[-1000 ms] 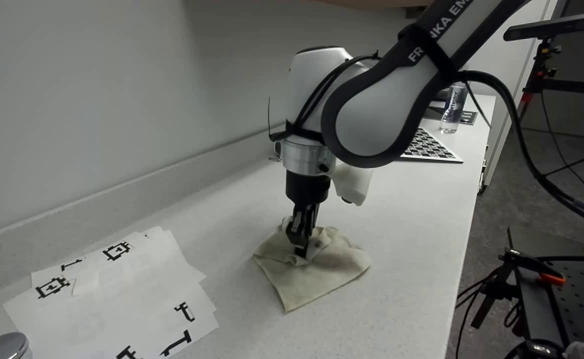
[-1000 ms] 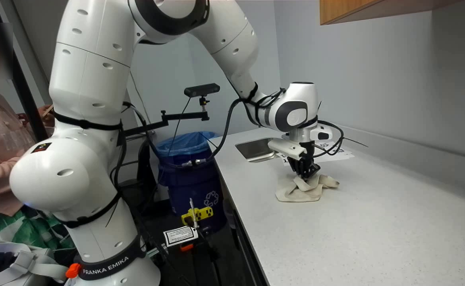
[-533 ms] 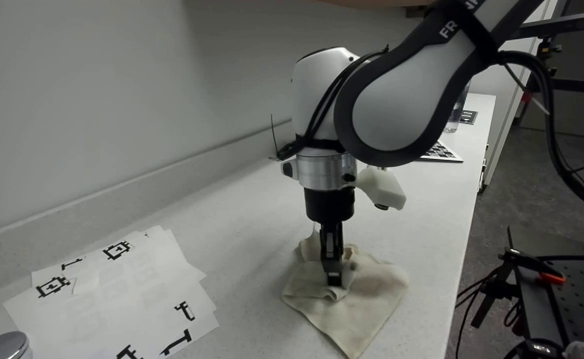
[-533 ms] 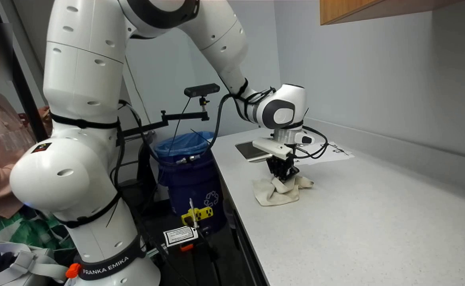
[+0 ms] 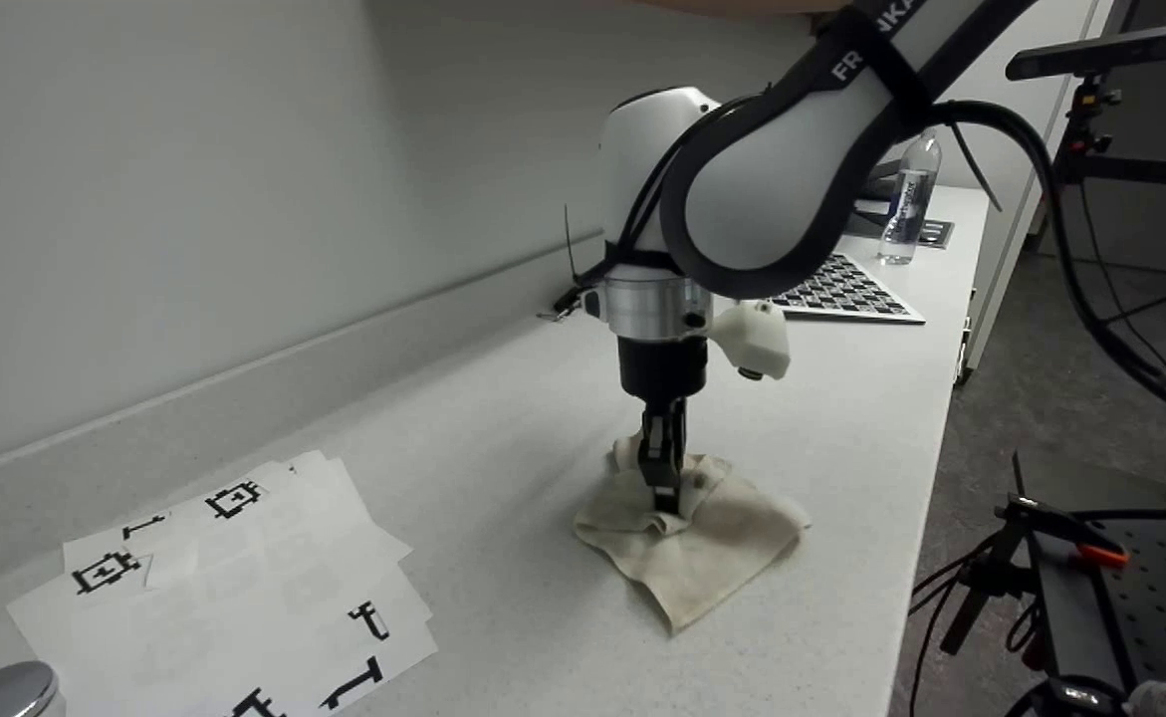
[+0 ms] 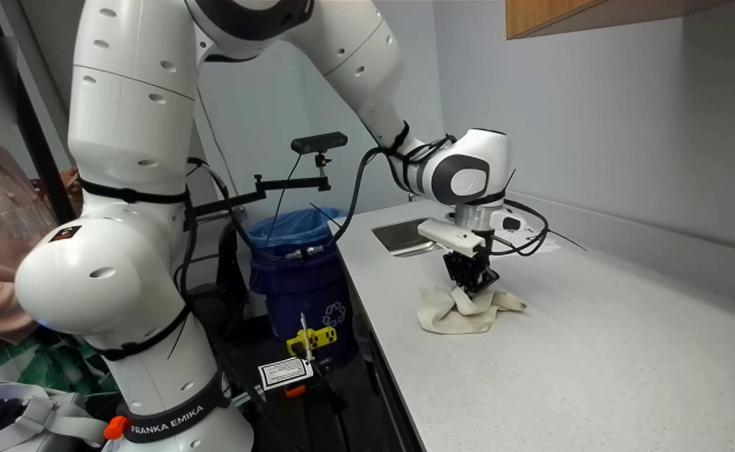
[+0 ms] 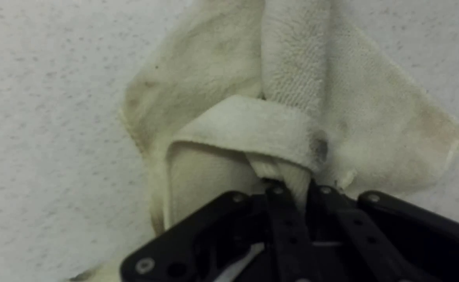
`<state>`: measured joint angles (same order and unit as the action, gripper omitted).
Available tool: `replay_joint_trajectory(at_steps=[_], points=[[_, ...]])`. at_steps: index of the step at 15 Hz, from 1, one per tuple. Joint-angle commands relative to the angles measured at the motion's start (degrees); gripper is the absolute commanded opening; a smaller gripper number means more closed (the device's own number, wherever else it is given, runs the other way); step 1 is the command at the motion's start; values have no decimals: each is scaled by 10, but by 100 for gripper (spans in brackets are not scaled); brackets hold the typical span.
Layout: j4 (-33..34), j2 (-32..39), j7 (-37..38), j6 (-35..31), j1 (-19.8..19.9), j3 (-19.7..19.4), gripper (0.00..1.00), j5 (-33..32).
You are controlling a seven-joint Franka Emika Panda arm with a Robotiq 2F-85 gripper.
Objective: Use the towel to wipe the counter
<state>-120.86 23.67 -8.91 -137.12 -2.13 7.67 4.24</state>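
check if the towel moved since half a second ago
Yes: in an exterior view, the towel has shifted right and slightly down in the picture, farther from the sink.

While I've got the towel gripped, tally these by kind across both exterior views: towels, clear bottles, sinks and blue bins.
Towel: 1
Clear bottle: 1
Sink: 1
Blue bin: 1
Total: 4

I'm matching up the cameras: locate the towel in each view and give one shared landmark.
In an exterior view: towel, right of the papers, lower half.
In an exterior view: towel, lower half, right of centre.
Wrist view: towel, middle, running off the top edge.
Shared landmark: the gripper, at the towel in all three.
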Motion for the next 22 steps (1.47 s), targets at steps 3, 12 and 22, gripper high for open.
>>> replay_joint_trajectory(at_steps=[3,12,22], points=[[34,19,30,-73,24,-36,2,16],[38,51,45,-86,18,-25,2,21],[-13,23,-36,19,-1,51,2,37]])
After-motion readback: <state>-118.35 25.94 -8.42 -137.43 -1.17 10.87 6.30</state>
